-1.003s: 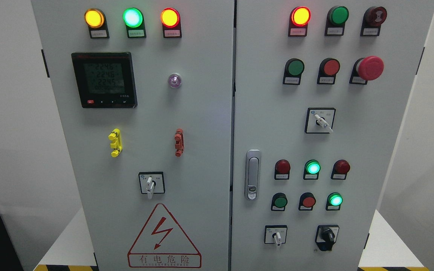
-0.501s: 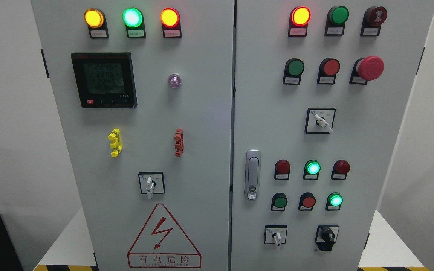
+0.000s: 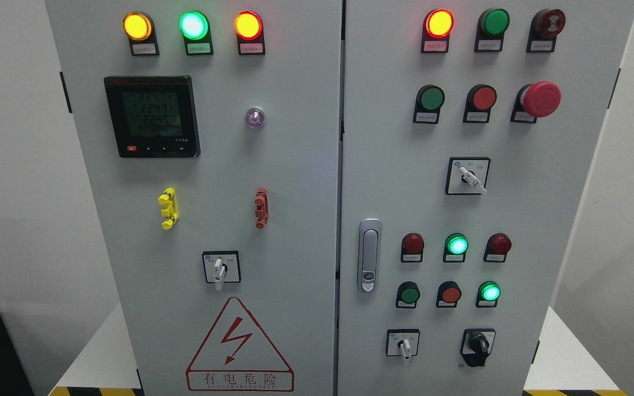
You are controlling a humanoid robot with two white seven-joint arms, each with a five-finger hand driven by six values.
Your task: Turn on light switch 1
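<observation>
A grey two-door control cabinet fills the head view. Its right door carries rows of round buttons and lamps: a lit red lamp, an unlit green button, an unlit red button and a red mushroom stop button. Lower down a green lamp and another green lamp glow, beside a dark green button and a red button. Which of these is light switch 1 cannot be read. Neither hand is in view.
The left door holds a digital meter, three lit lamps, yellow and red clips, a rotary selector and a hazard triangle. More selectors and a door handle sit on the right door.
Only the digits on the meter have changed; the lamps and switches stand as before.
</observation>
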